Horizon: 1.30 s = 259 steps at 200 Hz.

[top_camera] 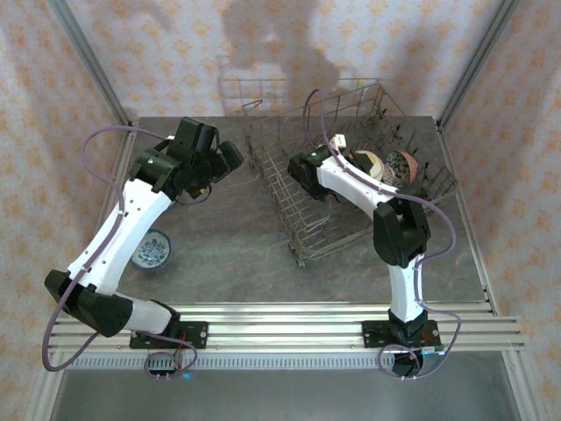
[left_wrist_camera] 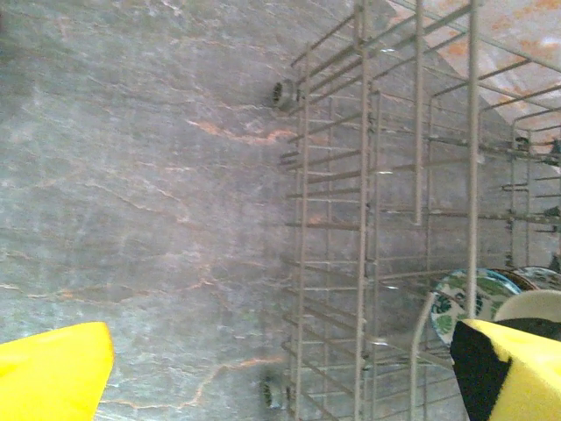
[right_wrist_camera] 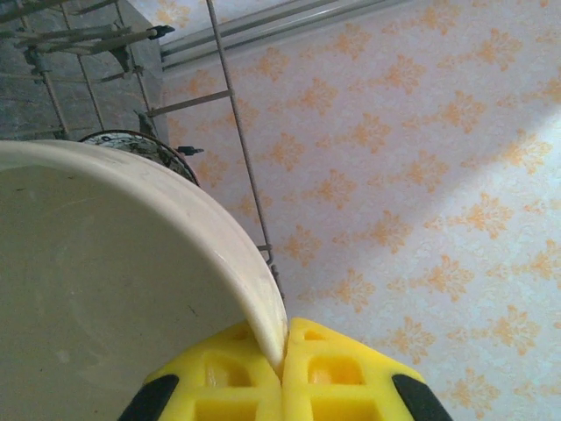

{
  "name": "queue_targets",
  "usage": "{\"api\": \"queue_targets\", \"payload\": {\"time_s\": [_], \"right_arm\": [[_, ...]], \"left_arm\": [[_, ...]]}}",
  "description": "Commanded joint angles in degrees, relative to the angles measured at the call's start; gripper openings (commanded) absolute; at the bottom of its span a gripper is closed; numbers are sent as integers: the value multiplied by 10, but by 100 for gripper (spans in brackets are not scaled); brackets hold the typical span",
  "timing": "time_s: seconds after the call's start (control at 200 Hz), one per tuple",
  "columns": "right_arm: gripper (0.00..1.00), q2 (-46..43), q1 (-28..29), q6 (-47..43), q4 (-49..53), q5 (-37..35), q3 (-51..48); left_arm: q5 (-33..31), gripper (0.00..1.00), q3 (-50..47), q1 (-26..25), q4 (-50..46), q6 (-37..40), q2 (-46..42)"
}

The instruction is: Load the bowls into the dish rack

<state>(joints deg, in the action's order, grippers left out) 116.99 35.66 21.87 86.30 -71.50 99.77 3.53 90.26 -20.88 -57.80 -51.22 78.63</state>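
The grey wire dish rack [top_camera: 351, 189] stands at the centre right of the table. My right gripper [right_wrist_camera: 283, 360] is inside it, shut on the rim of a plain white bowl [right_wrist_camera: 114, 281] held on edge. From above, this gripper [top_camera: 351, 158] is next to the white bowl [top_camera: 370, 164], and a pinkish bowl [top_camera: 405, 165] is racked just right of it. A dark patterned bowl [right_wrist_camera: 131, 145] peeks out behind the white one. My left gripper [top_camera: 213, 167] hovers left of the rack, its yellow fingers [left_wrist_camera: 53, 373] wide open with nothing between them. A blue-white bowl [top_camera: 153, 250] lies on the table by the left arm.
In the left wrist view the rack's wire side [left_wrist_camera: 364, 219] rises close on the right, with a green floral bowl [left_wrist_camera: 465, 298] and a white rim [left_wrist_camera: 535, 304] behind the wires. Patterned walls and metal posts enclose the grey table [top_camera: 228, 254].
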Motion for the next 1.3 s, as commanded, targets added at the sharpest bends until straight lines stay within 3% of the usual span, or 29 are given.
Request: {"api": "queue_targets", "payload": {"time_s": [0.0,0.355,1.291], "right_arm": [[0,27,-2,121,125,-69,38],[0,64,9,148,154,-76,40],[0,43,41,165,155,-73,-23]], "left_arm": [[-24,99,-14,11,-26,36,-27],[2,99,-40,22,-13,46,-36],[39,99,-63,22,10,39,-29]]}}
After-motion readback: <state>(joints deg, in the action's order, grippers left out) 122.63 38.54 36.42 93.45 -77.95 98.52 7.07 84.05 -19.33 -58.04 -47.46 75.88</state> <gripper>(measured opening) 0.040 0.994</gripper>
